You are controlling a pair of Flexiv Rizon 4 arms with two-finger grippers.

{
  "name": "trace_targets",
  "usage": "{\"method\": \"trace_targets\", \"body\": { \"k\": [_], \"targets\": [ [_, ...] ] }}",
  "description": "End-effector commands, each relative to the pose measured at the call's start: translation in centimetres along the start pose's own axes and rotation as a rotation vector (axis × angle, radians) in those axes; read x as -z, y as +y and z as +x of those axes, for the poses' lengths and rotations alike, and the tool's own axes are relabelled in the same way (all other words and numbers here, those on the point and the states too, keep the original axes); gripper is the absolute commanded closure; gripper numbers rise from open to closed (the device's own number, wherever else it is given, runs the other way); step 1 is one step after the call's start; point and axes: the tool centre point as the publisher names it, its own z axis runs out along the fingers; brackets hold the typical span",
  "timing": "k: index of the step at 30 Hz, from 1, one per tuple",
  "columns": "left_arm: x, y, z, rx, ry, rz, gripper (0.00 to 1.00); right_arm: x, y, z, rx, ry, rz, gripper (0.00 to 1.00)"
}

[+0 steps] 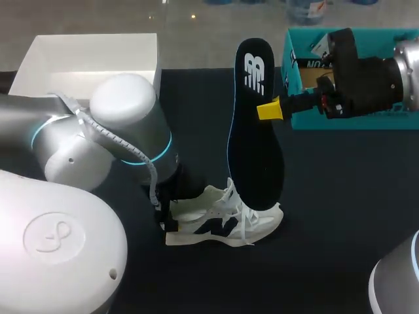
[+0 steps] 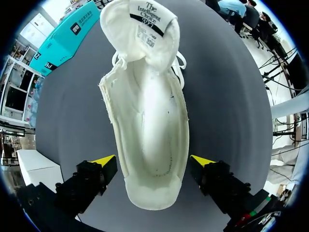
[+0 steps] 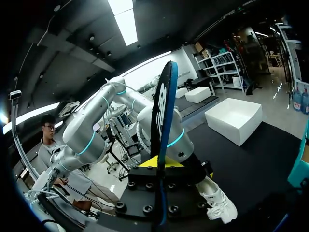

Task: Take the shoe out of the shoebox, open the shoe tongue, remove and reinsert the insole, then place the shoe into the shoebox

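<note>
The white sneaker (image 1: 222, 222) lies on the black table (image 1: 340, 209), toe toward the right. In the left wrist view the shoe (image 2: 149, 111) is seen from above with its tongue (image 2: 145, 24) folded forward and a bare white inside. My left gripper (image 2: 153, 162) stands open, its fingers on either side of the heel; in the head view the arm hides it. My right gripper (image 1: 268, 110) is shut on the black insole (image 1: 252, 144), which hangs upright above the shoe's toe. From the right wrist the insole (image 3: 161, 121) shows edge-on between the fingers, the sneaker (image 3: 219, 203) below.
A teal shoebox (image 1: 353, 121) stands at the back right behind my right arm and also shows ahead of the shoe as a teal shoebox (image 2: 63, 36). A white open box (image 1: 85, 62) sits at the back left. My left arm's bulky body (image 1: 124, 124) covers the table's left side.
</note>
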Motion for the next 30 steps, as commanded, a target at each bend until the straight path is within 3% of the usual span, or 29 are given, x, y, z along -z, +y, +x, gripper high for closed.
{"method": "trace_targets", "body": {
  "k": [1,30],
  "targets": [
    [0.98,0.06,0.12,-0.010,-0.001,-0.015,0.00,-0.24,0.04,-0.09,-0.001,0.000,0.000,1.00],
    [1.25,0.61,0.08,-0.017,0.001,-0.033,0.00,-0.24,0.04,-0.09,-0.001,0.000,0.000,1.00]
  ]
}}
